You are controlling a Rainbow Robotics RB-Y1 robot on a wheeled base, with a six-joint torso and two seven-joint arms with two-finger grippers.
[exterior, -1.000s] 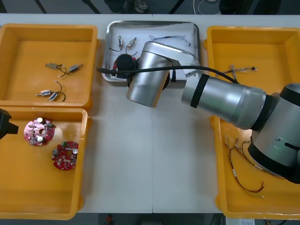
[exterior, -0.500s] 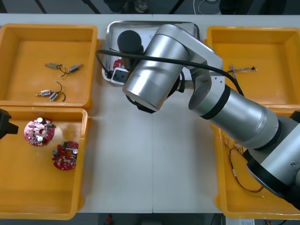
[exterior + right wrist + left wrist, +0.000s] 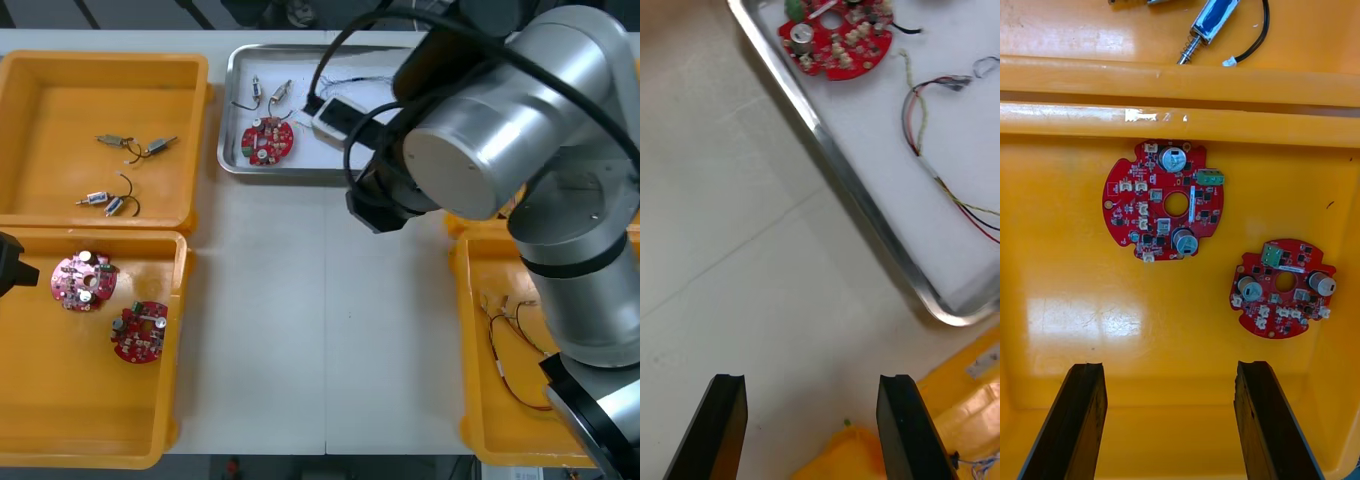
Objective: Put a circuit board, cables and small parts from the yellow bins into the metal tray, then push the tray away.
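Note:
The metal tray [image 3: 300, 172] stands at the table's far middle, white inside. In it lie a round red circuit board [image 3: 268, 139], two small metal parts [image 3: 257, 88] and thin cables [image 3: 352, 80]. My right arm [image 3: 480, 130] reaches over the tray's right end. In the right wrist view my right gripper [image 3: 812, 384] is open and empty above the bare table, just short of the tray's rim [image 3: 857, 195], with the circuit board [image 3: 836, 37] and a cable [image 3: 940, 176] beyond. My left gripper [image 3: 1169, 371] hangs open over two red circuit boards [image 3: 1165, 201] [image 3: 1283, 289] in the near left bin.
The far left yellow bin [image 3: 40, 205] holds several small metal parts [image 3: 135, 146] with black leads. The near left bin [image 3: 100, 440] has two boards [image 3: 84, 281]. Red and yellow cables [image 3: 520, 350] lie in the near right bin [image 3: 470, 400]. Bare table lies between the bins.
My right arm has pulled back from the tray and swung to the right, uncovering the red circuit board that lies in it. The left arm has not moved.

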